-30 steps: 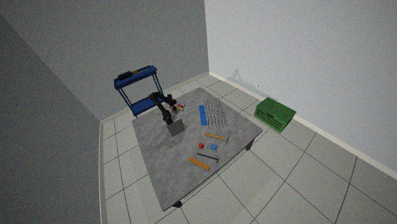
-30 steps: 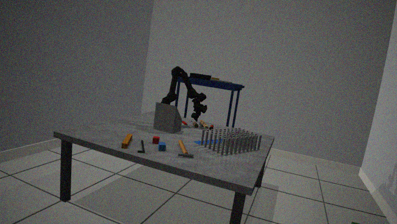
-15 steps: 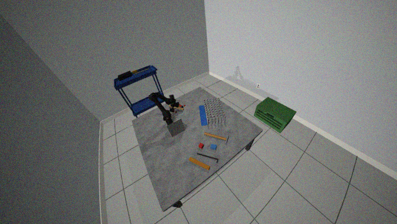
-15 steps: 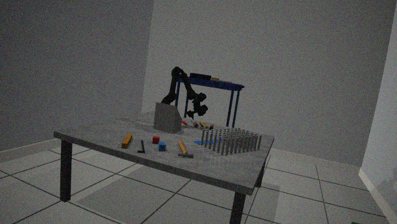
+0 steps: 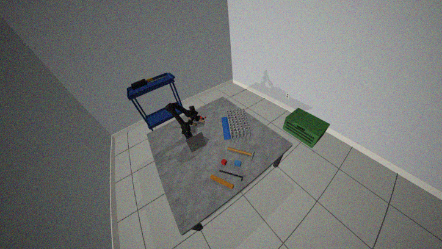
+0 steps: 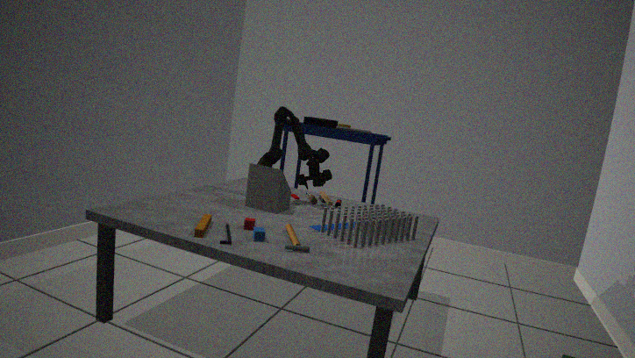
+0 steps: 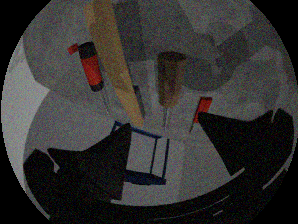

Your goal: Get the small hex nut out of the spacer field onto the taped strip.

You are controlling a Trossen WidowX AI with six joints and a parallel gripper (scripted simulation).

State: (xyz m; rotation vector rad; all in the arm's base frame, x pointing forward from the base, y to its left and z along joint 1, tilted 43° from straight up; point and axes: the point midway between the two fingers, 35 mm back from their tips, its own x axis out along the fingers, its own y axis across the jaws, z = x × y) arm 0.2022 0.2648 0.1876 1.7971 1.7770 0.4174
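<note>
Two fingers wide w/ nothing between, above tan-handled tool [image 7: 116, 63] nr spacers [image 5: 238, 124].

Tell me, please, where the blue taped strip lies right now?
In the top view, the blue taped strip lies flat beside the spacer field, on the side facing the gripper.

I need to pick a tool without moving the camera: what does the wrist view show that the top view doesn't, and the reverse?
Wrist only: up close below the open pincer, a tan wooden stick, a red-and-black handle and a brown handle.
Top only: the spacer field, blue taped strip, wooden-handled hammer, black hook and orange bar.
Both: the grey table.
</note>
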